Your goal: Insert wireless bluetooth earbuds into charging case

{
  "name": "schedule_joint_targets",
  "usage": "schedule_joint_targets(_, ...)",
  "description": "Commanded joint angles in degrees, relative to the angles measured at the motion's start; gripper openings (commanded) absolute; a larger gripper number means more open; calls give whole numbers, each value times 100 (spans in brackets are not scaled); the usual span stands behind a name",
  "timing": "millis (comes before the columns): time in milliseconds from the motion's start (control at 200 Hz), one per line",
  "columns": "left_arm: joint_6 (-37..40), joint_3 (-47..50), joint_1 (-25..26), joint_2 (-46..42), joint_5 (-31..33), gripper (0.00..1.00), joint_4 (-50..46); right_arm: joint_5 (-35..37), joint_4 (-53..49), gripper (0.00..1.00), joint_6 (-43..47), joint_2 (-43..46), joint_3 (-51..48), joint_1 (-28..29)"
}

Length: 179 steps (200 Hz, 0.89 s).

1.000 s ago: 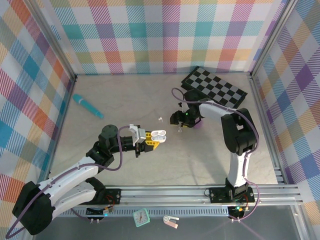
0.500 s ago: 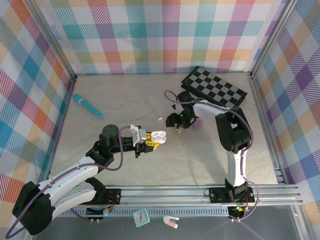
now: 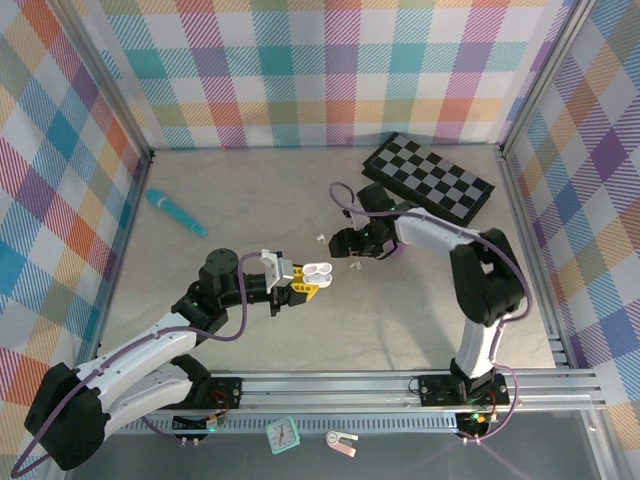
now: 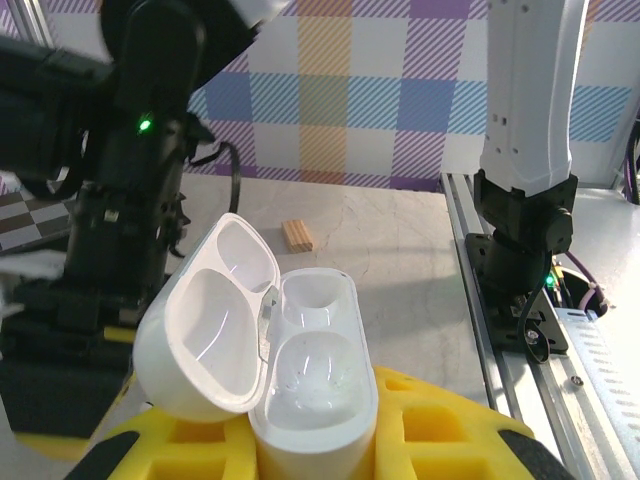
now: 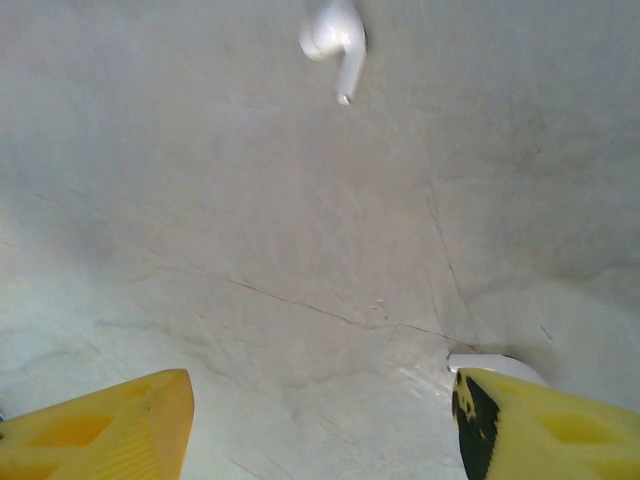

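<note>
Case held open, two earbuds loose on the table.
The left gripper [image 3: 303, 281] is clamped on the white charging case [image 4: 300, 350], its lid hinged open. The right gripper [image 5: 320, 420] has its fingers spread wide above the table [image 5: 300, 200], gripping nothing. A white earbud [image 5: 335, 30] lies just left of it. A white sliver [image 5: 490, 362] at one fingertip is another bud.

Black-white arms [image 3: 440, 225], apparently purple cables [image 3: 244, 315], yellow fingers [image 5: 100, 425]

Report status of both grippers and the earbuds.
Left gripper shut on open charging case. Right gripper open, empty. White earbuds lying on table ahead of it. Nothing between them.
</note>
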State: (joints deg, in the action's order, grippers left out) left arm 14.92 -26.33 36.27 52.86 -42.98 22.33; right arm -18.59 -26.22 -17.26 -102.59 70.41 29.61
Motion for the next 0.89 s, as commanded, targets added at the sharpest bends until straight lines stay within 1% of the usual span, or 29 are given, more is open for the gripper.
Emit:
schedule_joint_targets(0,143,-216,12,-62,-144,16,-28,183,693,68,-525,431,-466,-144)
schedule_joint_targets(90,153,-220,12,-49,-162,16,-27,111,999,65,-883,604,-885,-359)
schedule_joint_targets(165,156,-216,8,-42,-166,16,-27,-203,1238,62,-1112,646,-1154,-566)
schedule_joint_targets(245,147,-224,12,-26,-181,16,-18,-446,1383,60,-1168,608,-1304,-690)
schedule_joint_targets(450,153,-246,12,-25,-193,17,-71,-548,1316,54,-926,268,-1259,-758)
schedule_joint_targets(780,172,-275,11,18,-193,17,-122,-931,1488,52,-808,-213,-1153,-781)
schedule_joint_targets(890,176,-325,11,34,-244,17,-179,-1023,1485,49,-771,-332,-1118,-782)
